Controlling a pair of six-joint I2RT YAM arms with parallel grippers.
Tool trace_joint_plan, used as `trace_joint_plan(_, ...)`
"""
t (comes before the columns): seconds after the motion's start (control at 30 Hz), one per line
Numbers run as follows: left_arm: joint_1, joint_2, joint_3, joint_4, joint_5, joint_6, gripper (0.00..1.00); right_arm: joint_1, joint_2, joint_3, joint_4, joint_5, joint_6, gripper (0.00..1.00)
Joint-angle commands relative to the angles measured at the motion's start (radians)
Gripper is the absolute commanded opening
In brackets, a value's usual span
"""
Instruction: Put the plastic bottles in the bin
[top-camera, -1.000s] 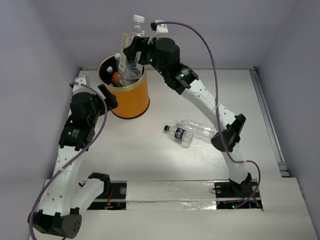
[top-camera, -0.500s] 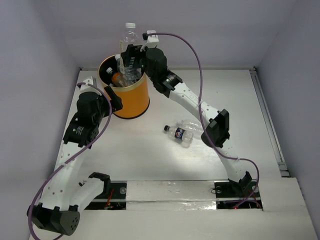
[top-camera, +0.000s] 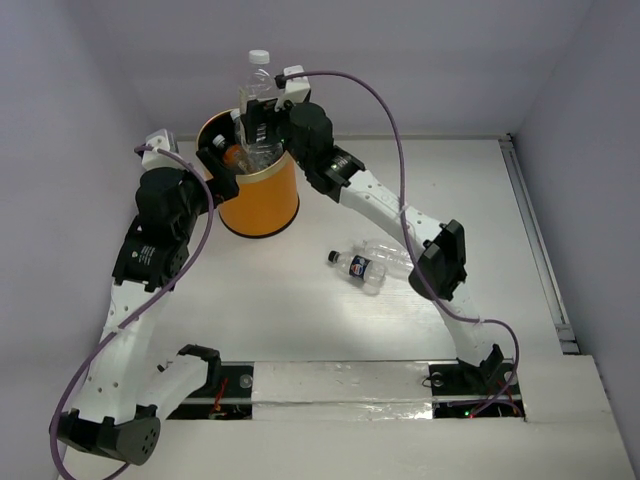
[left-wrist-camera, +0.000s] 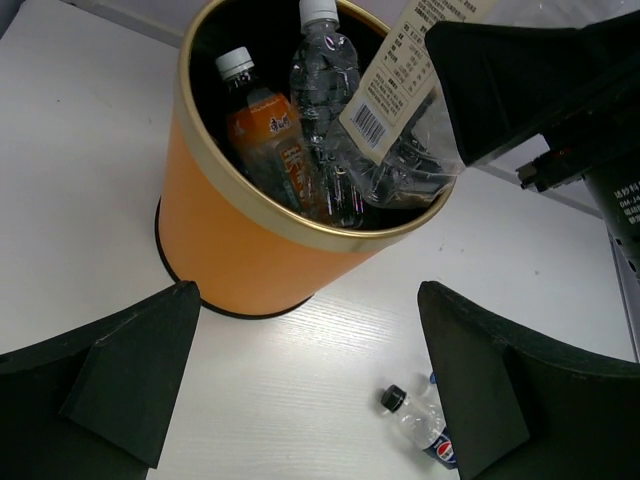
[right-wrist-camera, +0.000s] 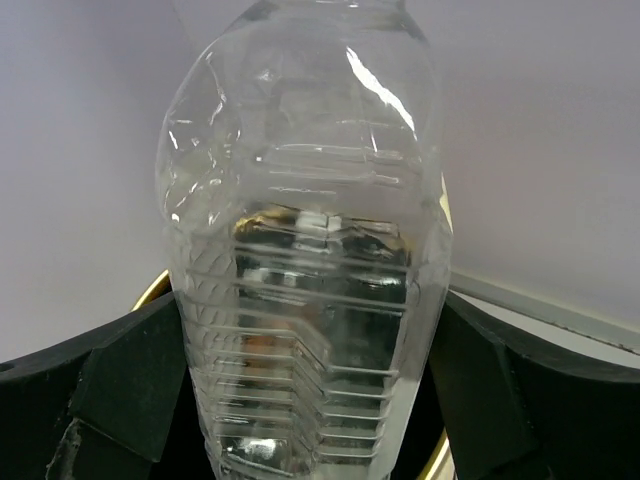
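Right wrist: clear bottle (right-wrist-camera: 305, 250) stands upright between right fingers (right-wrist-camera: 130, 390), base inside the bin (top-camera: 265, 205); grip uncertain. Left fingers (left-wrist-camera: 130, 370) apart, empty.

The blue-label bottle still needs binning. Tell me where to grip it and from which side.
Grip the blue-label bottle at its labelled middle, from straight above. It lies flat on the table with a clear bottle close beside it, so a side approach looks blocked.

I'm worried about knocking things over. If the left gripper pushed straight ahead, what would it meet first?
Most likely the bin, whose orange wall shows beyond the tips of the open fingers of the left gripper; how far off it stands is unclear.
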Motion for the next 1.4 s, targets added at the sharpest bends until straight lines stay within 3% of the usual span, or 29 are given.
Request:
trace_joint_plan(0.0,-0.004,0.003,0.043,0.033,0.020,-0.005,0.89,0.037,-0.054,-0.102,-0.046,0.006,-0.047,0.94)
trace_joint_plan(0.1,-0.004,0.009,0.052,0.048,0.035,-0.017,0.88,0.064,-0.110,-0.221,0.034,0.026,-0.053,0.77)
trace_joint_plan(0.17,-0.004,0.017,0.059,0.062,0.052,-0.023,0.88,0.074,-0.076,-0.174,-0.014,0.031,-0.036,0.62)
trace_joint_plan(0.2,-0.004,0.020,0.062,0.067,0.058,-0.026,0.88,0.074,-0.055,-0.153,-0.048,0.025,-0.033,0.62)
trace_joint_plan(0.3,-0.004,0.018,0.049,0.079,0.078,-0.049,0.88,0.086,-0.037,-0.140,-0.085,0.029,-0.034,0.62)
trace_joint_plan(0.4,-0.004,0.001,0.044,0.078,0.072,-0.066,0.88,0.086,-0.077,-0.151,-0.018,0.038,-0.013,0.63)
trace_joint_plan(0.53,-0.004,0.004,0.105,0.062,0.050,-0.086,0.88,0.086,-0.081,0.022,-0.006,0.026,0.010,0.62)
trace_joint_plan(0.67,-0.004,0.009,0.182,0.055,0.047,-0.109,0.87,0.086,-0.032,0.087,-0.012,-0.018,0.074,0.61)
trace_joint_plan(1.03,-0.004,-0.014,0.148,0.042,0.023,-0.118,0.86,0.086,0.052,-0.059,-0.105,0.005,0.122,0.62)
trace_joint_plan(1.23,-0.004,0.018,0.208,0.045,0.032,-0.109,0.88,0.095,0.107,0.093,-0.167,-0.061,0.075,0.69)
trace_joint_plan(1.33,-0.004,0.038,0.239,0.047,0.050,-0.108,0.91,0.095,0.106,0.079,-0.180,-0.071,0.072,0.81)
trace_joint_plan(1.37,-0.004,0.041,0.250,0.048,0.053,-0.108,0.95,0.095,0.101,0.067,-0.185,-0.078,0.068,0.92)
